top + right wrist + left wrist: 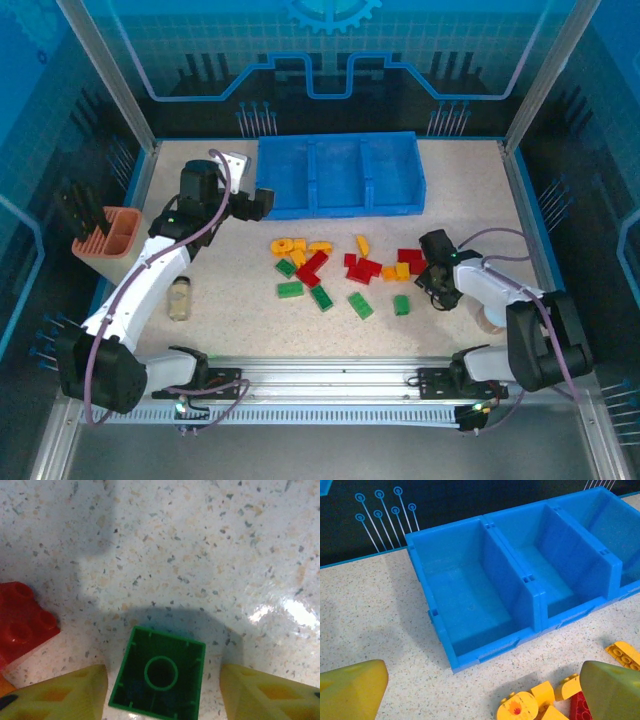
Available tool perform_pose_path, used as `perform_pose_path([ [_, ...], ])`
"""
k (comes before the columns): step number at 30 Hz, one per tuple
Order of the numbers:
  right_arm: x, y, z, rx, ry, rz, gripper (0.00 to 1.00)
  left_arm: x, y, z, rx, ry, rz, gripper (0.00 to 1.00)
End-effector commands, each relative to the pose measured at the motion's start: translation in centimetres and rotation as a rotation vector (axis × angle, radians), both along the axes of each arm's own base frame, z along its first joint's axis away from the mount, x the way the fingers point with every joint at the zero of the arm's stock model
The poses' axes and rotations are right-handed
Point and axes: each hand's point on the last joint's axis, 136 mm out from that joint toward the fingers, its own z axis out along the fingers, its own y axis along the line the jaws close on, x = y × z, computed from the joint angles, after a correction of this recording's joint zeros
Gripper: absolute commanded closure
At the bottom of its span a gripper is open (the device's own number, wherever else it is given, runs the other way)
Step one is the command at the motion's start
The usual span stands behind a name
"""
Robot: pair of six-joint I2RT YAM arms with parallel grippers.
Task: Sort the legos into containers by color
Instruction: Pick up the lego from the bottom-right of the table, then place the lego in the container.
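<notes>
**Right end effector point(162, 672) straddling green brick point(159, 675)**

The brick lies hollow side up on the bench point(200, 540), between the fingers point(65, 695). Jaws are half-wide with a gap on each side, so no grip yet. A red brick point(22, 617) sits just left of it. Likely light, rigid, slick plastic: pinch the flat side walls squarely or it may squirt out. Left end effector point(482, 667) is wide, holding nothing, near the blue tray point(492, 550).
</notes>
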Motion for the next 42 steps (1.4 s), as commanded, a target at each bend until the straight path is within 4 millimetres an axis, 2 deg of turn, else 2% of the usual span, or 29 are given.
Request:
perform_pose_path([
  [1, 0.8, -0.8, 0.0, -0.031, -0.011, -0.006, 0.42, -0.2, -0.4, 0.8, 0.004, -0.039, -0.026, 0.01],
  [9, 1.5, -0.5, -0.8, -0.026, 0.014, 0.044, 0.63, -0.1, -0.4, 0.2, 0.007, -0.026, -0.031, 0.01],
  [12, 2.0, 0.1, -0.4, -0.014, 0.019, 0.103, 0.70, 0.0, -0.5, 0.1, 0.006, -0.023, -0.035, 0.01],
  [14, 2.7, 0.5, 0.7, -0.018, 0.012, 0.184, 0.73, -0.1, -0.6, 0.1, 0.006, -0.021, -0.037, 0.00],
  [17, 4.4, 0.8, 4.4, -0.068, -0.003, 0.343, 0.75, -0.1, -0.5, 0.3, 0.010, -0.026, -0.036, 0.00],
  [18, 5.5, 1.0, 6.2, -0.087, -0.024, 0.407, 0.75, -0.2, -0.5, 0.3, 0.009, -0.029, -0.037, 0.00],
  [22, 9.3, 3.5, 10.8, -0.032, -0.106, 0.594, 0.75, -0.1, -0.3, 0.4, 0.013, -0.036, -0.025, 0.00],
  [24, 11.9, 4.8, 12.4, -0.044, -0.137, 0.686, 0.75, 0.1, 0.2, 0.3, 0.020, -0.039, 0.006, 0.01],
  [28, 17.7, 6.2, 13.7, -0.111, -0.203, 0.784, 0.75, -0.1, 0.2, 0.5, 0.020, -0.049, 0.004, 0.00],
  [31, 22.0, 6.9, 13.8, -0.151, -0.252, 0.813, 0.74, -0.4, 0.0, 0.8, 0.015, -0.061, -0.013, 0.01],
  [33, 24.9, 7.4, 12.9, -0.165, -0.256, 0.836, 0.74, -0.5, 0.0, 1.1, 0.018, -0.069, -0.017, 0.01],
  [36, 28.3, 8.1, 11.4, -0.186, -0.255, 0.864, 0.73, -0.8, -0.1, 1.8, 0.013, -0.081, -0.029, 0.01],
  [42, 33.2, 8.3, 8.3, -0.188, -0.249, 0.854, 0.71, -1.2, 0.1, 3.0, 0.027, -0.108, -0.028, 0.01],
])
